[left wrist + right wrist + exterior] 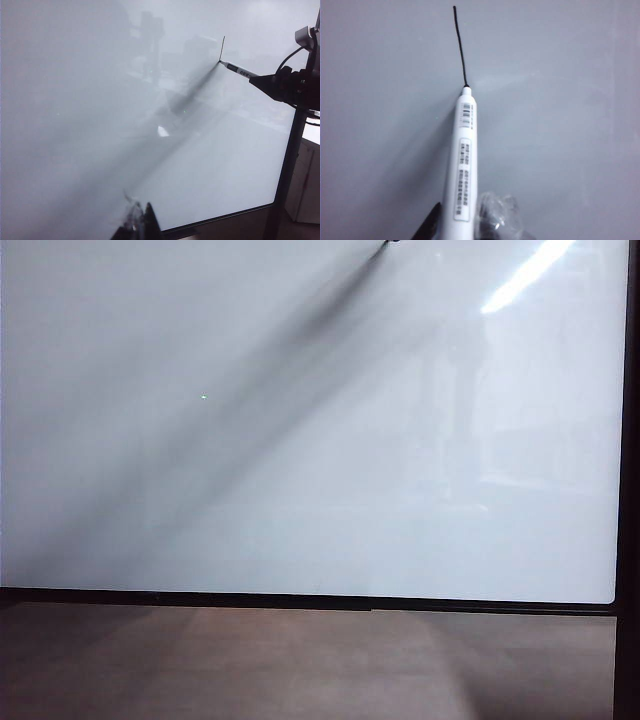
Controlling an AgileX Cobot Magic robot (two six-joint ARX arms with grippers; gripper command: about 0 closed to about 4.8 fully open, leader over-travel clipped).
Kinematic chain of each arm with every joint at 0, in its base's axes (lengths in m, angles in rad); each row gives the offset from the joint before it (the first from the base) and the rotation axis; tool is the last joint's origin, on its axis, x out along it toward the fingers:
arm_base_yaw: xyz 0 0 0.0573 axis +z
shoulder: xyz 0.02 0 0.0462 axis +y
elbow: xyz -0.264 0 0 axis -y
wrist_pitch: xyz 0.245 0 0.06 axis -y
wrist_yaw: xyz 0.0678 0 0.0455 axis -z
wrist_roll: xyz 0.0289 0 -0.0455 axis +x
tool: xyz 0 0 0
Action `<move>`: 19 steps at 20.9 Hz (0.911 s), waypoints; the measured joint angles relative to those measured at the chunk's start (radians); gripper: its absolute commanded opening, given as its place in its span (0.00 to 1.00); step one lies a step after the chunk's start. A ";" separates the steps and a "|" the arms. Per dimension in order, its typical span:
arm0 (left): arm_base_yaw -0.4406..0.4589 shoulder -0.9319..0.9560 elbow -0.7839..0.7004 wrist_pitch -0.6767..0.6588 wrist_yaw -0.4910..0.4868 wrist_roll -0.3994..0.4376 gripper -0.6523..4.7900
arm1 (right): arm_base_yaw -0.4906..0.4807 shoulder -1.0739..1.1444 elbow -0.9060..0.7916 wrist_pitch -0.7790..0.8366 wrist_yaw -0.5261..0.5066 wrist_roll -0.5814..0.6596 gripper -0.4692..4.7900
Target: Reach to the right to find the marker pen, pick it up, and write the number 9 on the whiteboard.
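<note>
Reaching in from the right edge of the whiteboard (150,140), the right gripper (272,82) holds the marker pen (239,71) clamped between its fingers, the arm stretched out nearly level behind it with cables looping off its wrist. The pen's black tip touches the board at the lower end of a single thin black stroke (222,47), all that shows of the number 9 so far. Seen from the right wrist, the white, labelled barrel (465,160) runs straight out from the fingers to that line (460,45). The left gripper (140,222) hangs back near the board's lower edge, well apart from the pen; only its dark tips show, and I cannot tell whether they are parted or closed.
</note>
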State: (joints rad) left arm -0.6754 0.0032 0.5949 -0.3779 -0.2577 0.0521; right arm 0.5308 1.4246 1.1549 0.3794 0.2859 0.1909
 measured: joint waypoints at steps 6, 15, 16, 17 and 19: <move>0.000 0.000 0.000 0.000 0.000 0.000 0.11 | 0.000 -0.006 -0.002 -0.011 0.024 0.000 0.08; 0.000 0.000 0.000 0.000 0.000 0.000 0.11 | -0.048 -0.063 -0.056 -0.016 0.036 -0.001 0.08; 0.000 0.000 0.000 0.000 0.000 0.000 0.11 | -0.057 -0.073 -0.066 -0.018 0.040 0.000 0.08; 0.000 0.000 0.000 0.000 0.000 0.000 0.11 | -0.063 -0.080 -0.073 -0.020 0.041 -0.001 0.08; 0.000 0.000 0.000 0.000 0.000 0.000 0.11 | -0.073 -0.090 -0.081 -0.021 0.043 0.000 0.08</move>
State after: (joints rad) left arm -0.6754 0.0032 0.5953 -0.3775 -0.2581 0.0521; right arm 0.4580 1.3346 1.0737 0.3588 0.3286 0.1905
